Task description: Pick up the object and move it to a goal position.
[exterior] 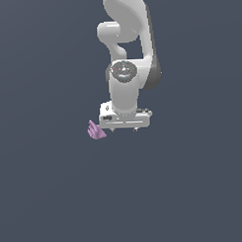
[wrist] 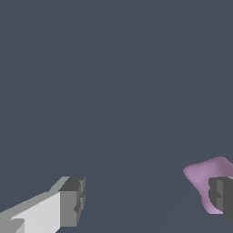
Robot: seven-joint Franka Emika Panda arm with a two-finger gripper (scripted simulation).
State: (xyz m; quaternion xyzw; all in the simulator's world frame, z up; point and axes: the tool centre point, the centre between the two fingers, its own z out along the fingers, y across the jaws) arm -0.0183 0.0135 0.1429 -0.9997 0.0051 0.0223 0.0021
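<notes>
The object is a small pale purple, jagged lump lying on the dark grey floor, just off the exterior view's left end of the white gripper hand. In the wrist view the object lies partly behind one dark fingertip, outside the gap rather than inside it. The other fingertip stands far off, so the gripper is wide open with only bare floor between its fingers.
The white arm comes down from the top of the exterior view. Around it lies only the plain dark grey floor.
</notes>
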